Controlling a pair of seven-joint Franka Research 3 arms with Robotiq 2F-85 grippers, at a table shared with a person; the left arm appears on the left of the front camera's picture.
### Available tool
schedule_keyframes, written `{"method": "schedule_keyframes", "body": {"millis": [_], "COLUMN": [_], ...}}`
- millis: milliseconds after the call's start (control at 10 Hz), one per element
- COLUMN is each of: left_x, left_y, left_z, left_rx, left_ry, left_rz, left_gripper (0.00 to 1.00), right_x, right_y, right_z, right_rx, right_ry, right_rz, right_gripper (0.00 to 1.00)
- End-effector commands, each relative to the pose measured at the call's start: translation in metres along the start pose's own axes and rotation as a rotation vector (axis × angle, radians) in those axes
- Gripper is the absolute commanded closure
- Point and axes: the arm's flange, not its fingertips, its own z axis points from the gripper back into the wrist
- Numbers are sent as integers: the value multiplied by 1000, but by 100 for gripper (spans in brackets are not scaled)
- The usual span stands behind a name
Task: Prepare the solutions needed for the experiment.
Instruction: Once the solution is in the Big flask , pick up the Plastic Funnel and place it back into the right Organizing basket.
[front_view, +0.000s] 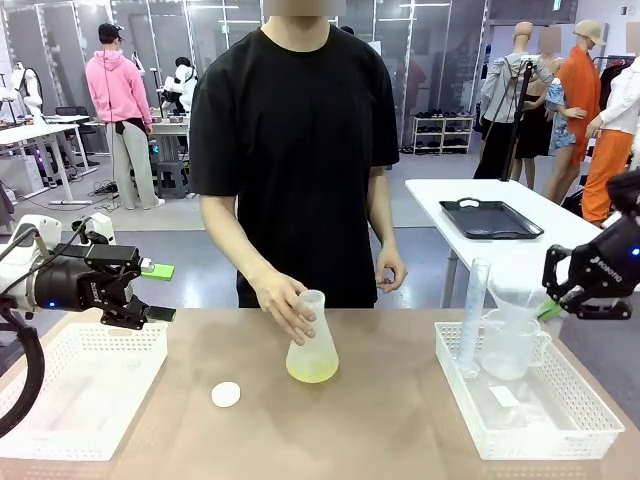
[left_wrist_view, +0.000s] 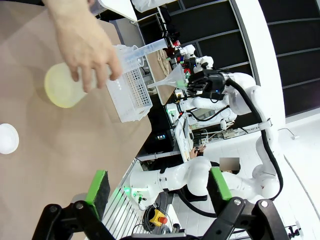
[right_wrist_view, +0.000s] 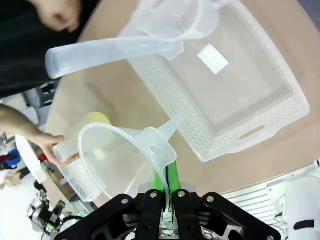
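Note:
The frosted conical flask (front_view: 312, 345) stands mid-table with a little pale yellow-green solution (front_view: 312, 373) in its base. The person's hand (front_view: 284, 305) grips its neck. In the left wrist view the flask (left_wrist_view: 62, 87) lies under that hand (left_wrist_view: 85, 42). My left gripper (front_view: 158, 292) hovers open and empty over the left basket, its green pads (left_wrist_view: 100, 182) wide apart. My right gripper (front_view: 556, 300) is shut on the rim tab of a clear funnel (right_wrist_view: 115, 155), held above the right basket. The funnel (front_view: 512, 298) hangs over the jug.
A white basket (front_view: 80, 400) sits at the left. Another white basket (front_view: 560, 425) at the right holds a clear jug (front_view: 510, 350) and a tall graduated cylinder (front_view: 472, 315). A white round lid (front_view: 226, 394) lies near the flask. The person stands at the far edge.

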Motion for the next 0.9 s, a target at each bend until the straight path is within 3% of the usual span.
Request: {"method": "schedule_keyframes", "body": {"millis": [0, 500, 800], "left_x": [0, 0, 0], "left_y": [-1, -1, -1], "left_z": [0, 0, 0], "left_rx": [-17, -17, -17], "left_ry": [1, 1, 1], "left_rz": [1, 1, 1], "left_gripper": [0, 0, 0], "right_x": [13, 46, 56], "right_y": [12, 22, 25], "right_z": [-18, -80, -101], "right_rx": [-100, -354, -433], "right_ry": [-12, 25, 18], "right_rz": [-142, -333, -387], "right_gripper": [97, 97, 97]}}
